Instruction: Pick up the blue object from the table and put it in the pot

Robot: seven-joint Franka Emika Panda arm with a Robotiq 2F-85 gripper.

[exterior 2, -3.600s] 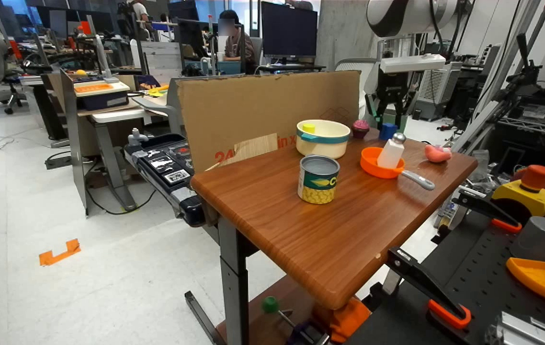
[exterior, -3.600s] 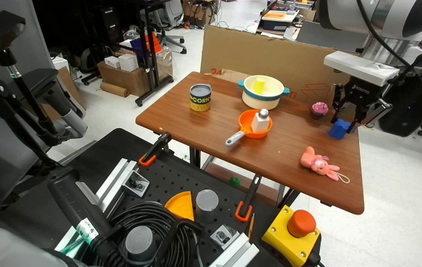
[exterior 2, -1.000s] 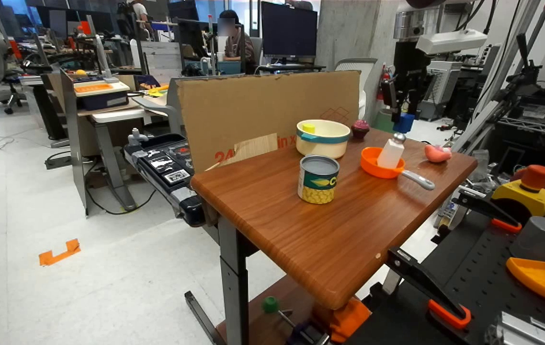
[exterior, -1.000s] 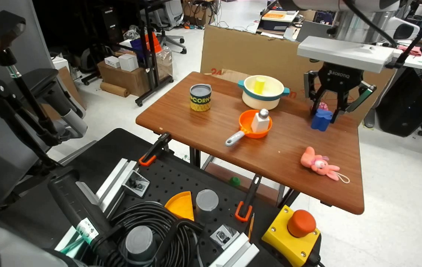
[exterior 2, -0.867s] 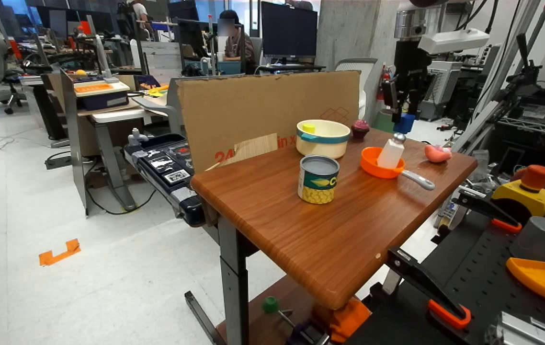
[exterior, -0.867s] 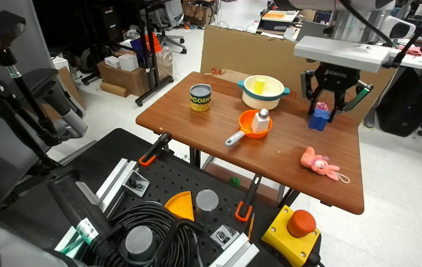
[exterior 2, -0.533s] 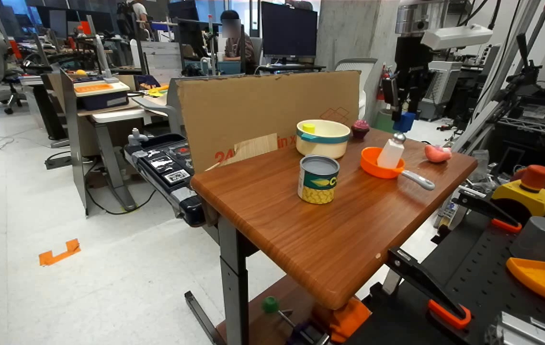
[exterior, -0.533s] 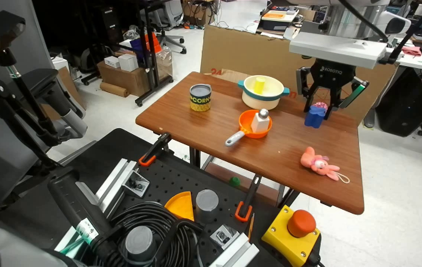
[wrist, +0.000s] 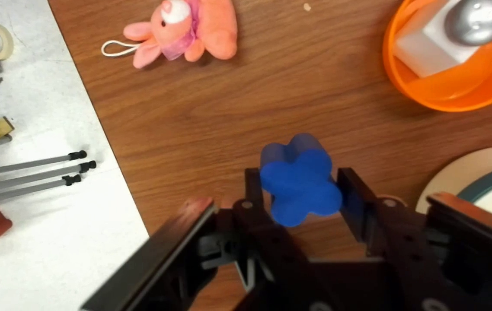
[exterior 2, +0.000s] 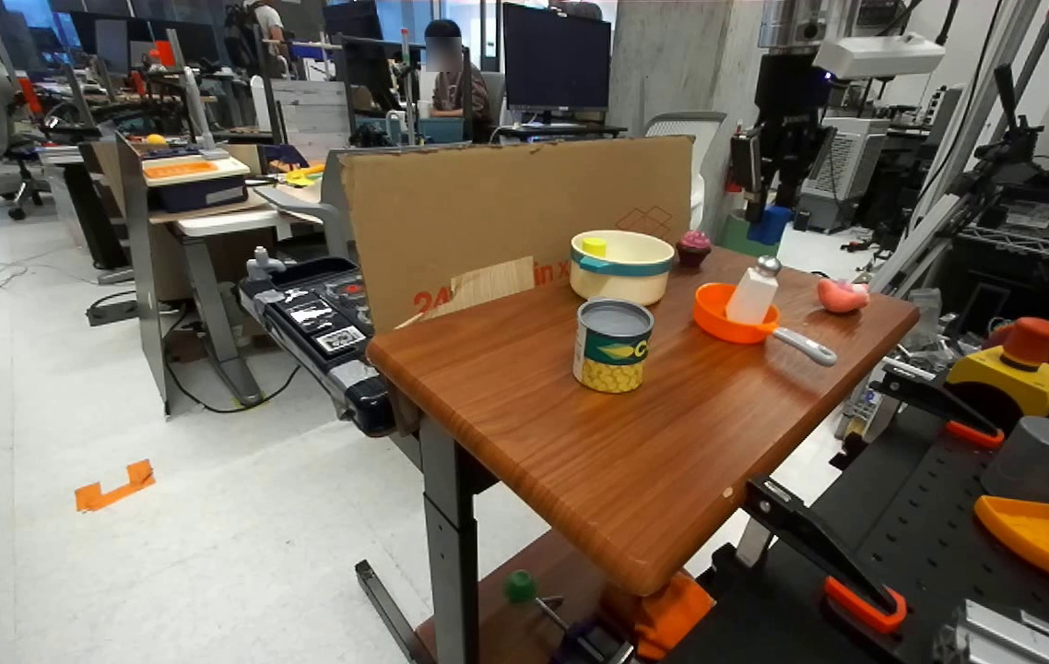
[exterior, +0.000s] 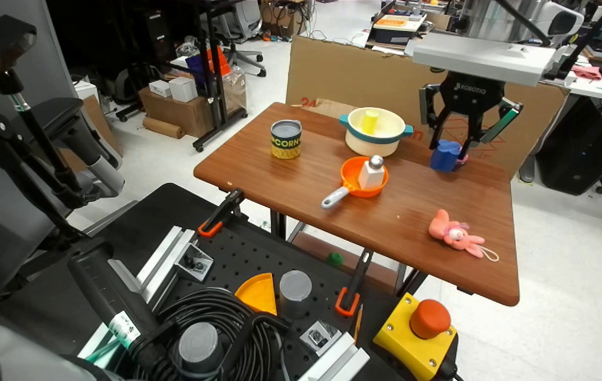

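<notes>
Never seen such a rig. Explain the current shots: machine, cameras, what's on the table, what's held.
This is a white-and-silver robot arm ending in a black two-fingered gripper. Two pictures come from cameras standing outside it, the close-up from a camera at its wrist. On the brown wood-grain table are a round cream pot with teal band and handles, containing a yellow cylinder; a yellow-and-green corn can; an orange pan holding a white shaker with silver top; a coral plush animal; and a pink-topped cupcake. The gripper holds a blue lobed block above the table.
</notes>
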